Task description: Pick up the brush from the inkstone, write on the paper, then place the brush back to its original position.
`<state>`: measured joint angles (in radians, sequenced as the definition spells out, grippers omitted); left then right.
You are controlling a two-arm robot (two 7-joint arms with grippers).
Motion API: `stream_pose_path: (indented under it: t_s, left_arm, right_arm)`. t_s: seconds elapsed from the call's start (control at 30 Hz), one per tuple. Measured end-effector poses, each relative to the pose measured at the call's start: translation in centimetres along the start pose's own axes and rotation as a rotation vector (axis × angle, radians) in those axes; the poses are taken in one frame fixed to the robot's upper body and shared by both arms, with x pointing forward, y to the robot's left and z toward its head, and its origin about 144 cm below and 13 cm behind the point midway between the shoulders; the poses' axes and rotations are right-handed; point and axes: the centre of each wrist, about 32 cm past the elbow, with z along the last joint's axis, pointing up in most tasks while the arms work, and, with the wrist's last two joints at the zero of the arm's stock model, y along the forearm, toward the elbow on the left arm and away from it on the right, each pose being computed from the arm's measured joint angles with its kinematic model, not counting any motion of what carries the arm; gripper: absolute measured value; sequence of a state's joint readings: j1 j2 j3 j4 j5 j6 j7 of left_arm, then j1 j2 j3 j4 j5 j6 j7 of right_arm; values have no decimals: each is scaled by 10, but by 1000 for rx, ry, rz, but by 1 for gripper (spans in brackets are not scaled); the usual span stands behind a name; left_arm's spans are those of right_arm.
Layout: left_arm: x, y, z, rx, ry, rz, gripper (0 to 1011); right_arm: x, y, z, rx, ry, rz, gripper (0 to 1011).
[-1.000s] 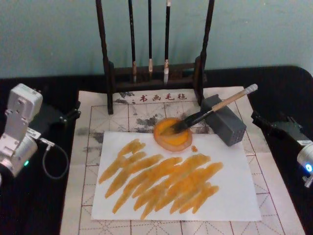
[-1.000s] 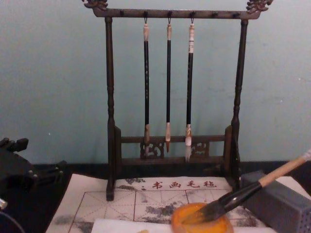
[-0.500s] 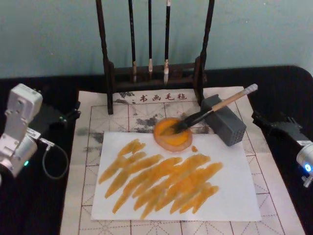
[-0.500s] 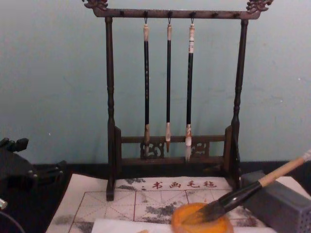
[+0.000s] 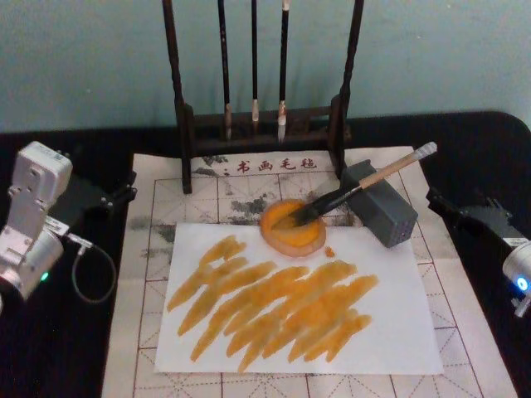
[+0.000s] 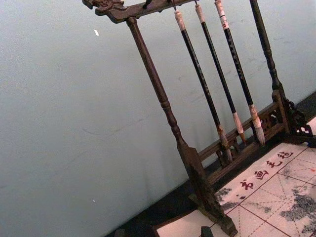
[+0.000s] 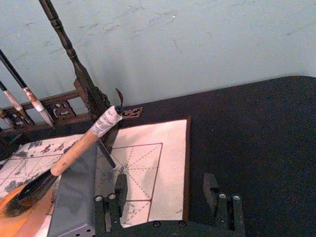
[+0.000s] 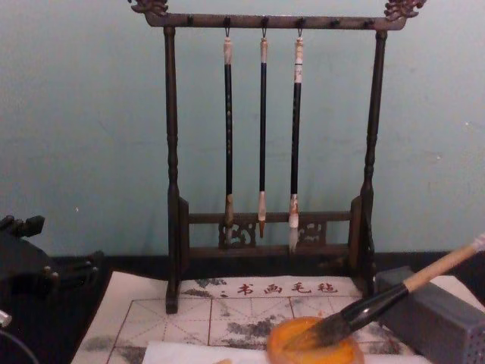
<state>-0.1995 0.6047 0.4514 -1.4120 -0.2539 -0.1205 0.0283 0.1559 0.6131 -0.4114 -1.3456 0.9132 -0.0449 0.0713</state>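
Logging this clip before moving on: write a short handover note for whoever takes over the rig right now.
Left hand: parked off the mat's left edge, holding nothing.
Right hand: open and empty, right of the grey block.
Brush: bristles in the orange inkstone, handle propped on the block.
Paper: covered in orange strokes.
Done: writing, and the brush looks returned.
Left: apparently nothing; just confirm the brush sits steady.

We see the orange inkstone (image 5: 292, 226) under the brush (image 5: 362, 185), whose tan handle ends in a whitish cap above black bristles. Orange strokes streak the white paper (image 5: 398, 323). The off-white mat (image 5: 158, 186) carries a red grid, red characters and grey stains. The block (image 5: 383, 210) is grey.
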Motion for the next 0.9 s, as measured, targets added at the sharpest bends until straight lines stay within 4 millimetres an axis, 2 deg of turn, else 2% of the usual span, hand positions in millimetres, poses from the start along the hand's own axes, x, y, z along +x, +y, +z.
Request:
stream_pose_path:
  t_s: [0.9]
  left_arm:
    - [0, 0, 0, 0, 0, 0, 1001]
  right_arm:
    - [0, 0, 0, -1, 1, 1, 1000]
